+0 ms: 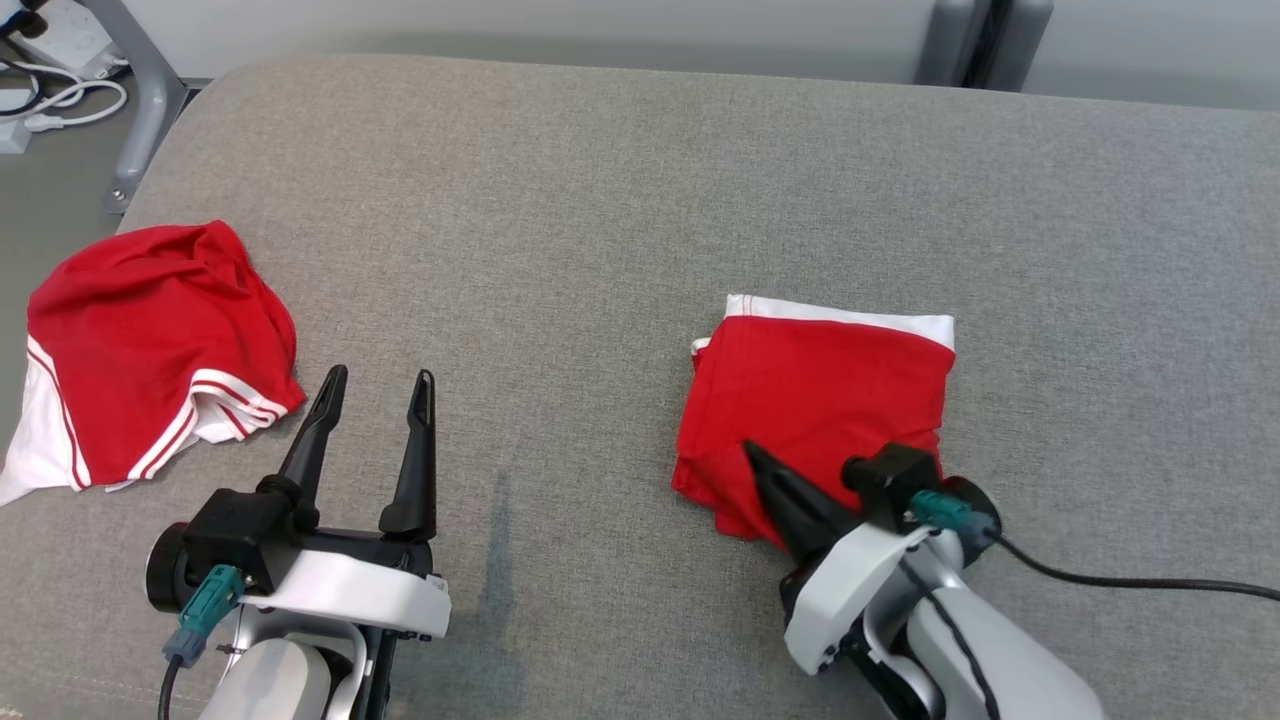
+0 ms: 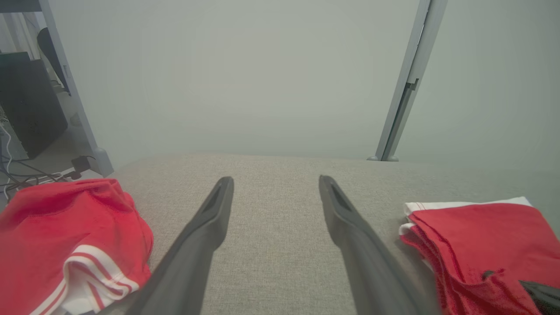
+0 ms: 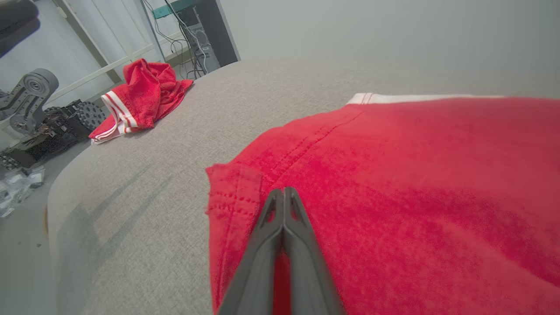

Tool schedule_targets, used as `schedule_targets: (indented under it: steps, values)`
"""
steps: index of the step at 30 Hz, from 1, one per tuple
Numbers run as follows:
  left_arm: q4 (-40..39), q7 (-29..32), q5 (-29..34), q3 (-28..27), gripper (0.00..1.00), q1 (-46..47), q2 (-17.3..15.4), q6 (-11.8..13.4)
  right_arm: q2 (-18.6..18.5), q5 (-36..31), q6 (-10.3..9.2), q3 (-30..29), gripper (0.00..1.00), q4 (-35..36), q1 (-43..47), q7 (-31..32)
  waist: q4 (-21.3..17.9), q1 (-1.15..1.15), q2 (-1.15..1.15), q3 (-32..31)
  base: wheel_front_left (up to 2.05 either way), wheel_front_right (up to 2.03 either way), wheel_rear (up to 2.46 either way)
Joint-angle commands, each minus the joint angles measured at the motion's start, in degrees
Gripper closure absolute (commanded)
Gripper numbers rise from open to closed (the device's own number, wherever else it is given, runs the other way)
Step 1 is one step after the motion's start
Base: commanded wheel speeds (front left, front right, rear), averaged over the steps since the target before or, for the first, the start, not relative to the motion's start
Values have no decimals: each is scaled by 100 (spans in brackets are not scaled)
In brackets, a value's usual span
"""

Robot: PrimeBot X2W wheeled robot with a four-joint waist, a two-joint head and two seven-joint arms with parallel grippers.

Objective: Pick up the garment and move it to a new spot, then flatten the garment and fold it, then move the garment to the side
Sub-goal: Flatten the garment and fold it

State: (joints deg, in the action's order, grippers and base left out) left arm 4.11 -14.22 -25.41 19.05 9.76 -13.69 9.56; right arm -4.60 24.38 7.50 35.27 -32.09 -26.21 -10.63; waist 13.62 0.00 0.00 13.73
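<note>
Surface: grey cushion (image 1: 600, 180), fabric-covered, spanning most of the head view.
Garment location: the garment (image 1: 815, 390) lies flat on the cushion at about 4 o'clock from the centre of the head view.
Garment form: folded into a compact red block, about as wide as it is deep, so no long axis can be read with confidence.
Garment heading: the white band forms the far edge and faces 12 o'clock. The band runs roughly 9 to 3 o'clock, its 3 o'clock end slightly nearer the robot.
Garment layers: stacked fold edges show along the 9 o'clock side in the left wrist view.
Right gripper: the right gripper (image 1: 752, 450) has its fingers pressed together, pointing to about 10 o'clock. The tips rest on the garment's top near its 7 o'clock corner. Whether a fold is caught between them cannot be told.
Left gripper: the left gripper (image 1: 381, 373) has its fingers spread wide, pointing to about 12 o'clock over bare cushion at 7 o'clock in the head view. It touches no cloth.
Heap: a crumpled red and white heap (image 1: 150, 350) lies at 9 o'clock on the cushion's edge, well apart from the garment.
Cable: a black cable (image 1: 1150, 582) leaves the right wrist towards 3 o'clock.
</note>
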Motion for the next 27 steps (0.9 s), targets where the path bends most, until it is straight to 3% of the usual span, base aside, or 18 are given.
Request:
schedule_targets:
  steps: [1,7,12,16,21,22,23,24,25,26,27]
  values:
    - [12,-37,-32,-19,0,82,-6,-34,-47,45,-2,156,100,-43,-50,-43,-9,0,0,-2,0,0,0]
    - [50,-55,-17,-19,0,49,1,-24,-156,252,-2,804,100,-59,0,-122,-105,0,0,-54,0,0,0]
    - [41,-46,0,-19,0,-35,-53,21,-252,338,-2,873,100,193,133,-228,-256,0,0,-142,0,0,0]
    - [31,1,8,-33,0,-100,-137,61,-407,307,-2,427,100,708,351,-354,-466,0,0,-298,0,0,0]
    - [-36,74,18,-39,0,-189,-214,117,-490,50,-2,-557,100,1083,643,-383,-673,0,0,-482,0,0,0]
    - [-50,102,31,-29,0,-205,-244,109,-494,3,-2,-772,89,1142,715,-358,-713,0,0,-519,0,0,0]
    - [-70,107,38,-22,0,-214,-255,120,-501,-56,-2,-971,67,1207,775,-340,-749,0,0,-555,0,0,0]
    - [-86,127,45,-18,0,-228,-273,126,-519,-155,-2,-1185,52,1255,831,-327,-779,0,0,-595,0,0,0]
    - [-86,127,45,-18,0,-228,-273,126,-519,-155,-2,-1185,52,1255,831,-327,-779,0,0,-595,0,0,0]
    - [-107,137,48,-21,0,-250,-289,145,-514,-212,-2,-1402,2,1302,911,-294,-809,0,0,-634,0,0,0]
    - [-127,154,54,-18,0,-276,-306,165,-504,-284,-2,-1598,0,1352,987,-273,-840,0,0,-673,0,0,0]
